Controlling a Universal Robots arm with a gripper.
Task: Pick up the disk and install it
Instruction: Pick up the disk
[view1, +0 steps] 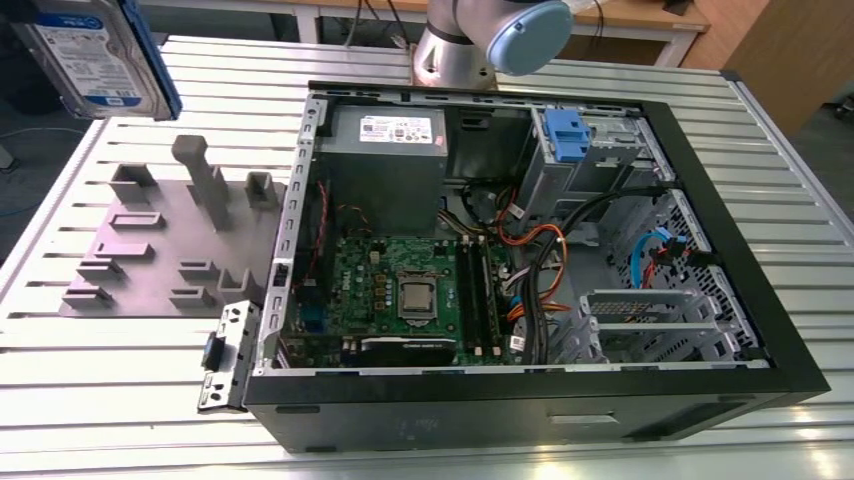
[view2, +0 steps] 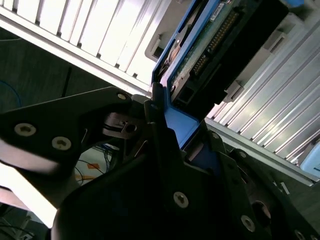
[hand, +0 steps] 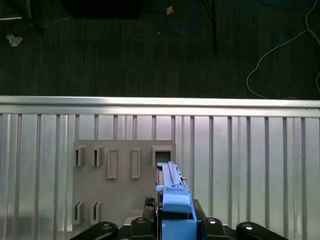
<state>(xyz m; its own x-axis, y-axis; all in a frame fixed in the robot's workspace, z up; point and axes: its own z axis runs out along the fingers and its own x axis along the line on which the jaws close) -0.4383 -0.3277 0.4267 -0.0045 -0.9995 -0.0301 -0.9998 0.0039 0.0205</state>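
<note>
Disk (view1: 96, 50) held above grey fixture (view1: 150, 268).

1. In the exterior view, even overhead light throws white glare along the table's slats (view1: 120, 390), while the inside of the computer case (view1: 534, 400) lies in shadow.
2. In the second wrist view, the slats burn out to white. The gripper (view2: 182, 127) is a backlit near-black mass and the disk (view2: 210, 45) is dim.
3. In the first wrist view, the table is evenly bright and the floor (hand: 150, 50) is dark.

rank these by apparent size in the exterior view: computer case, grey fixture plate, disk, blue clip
1. computer case
2. grey fixture plate
3. disk, cut off by the frame and seemingly nearer the camera, so its place is unsure
4. blue clip
</note>
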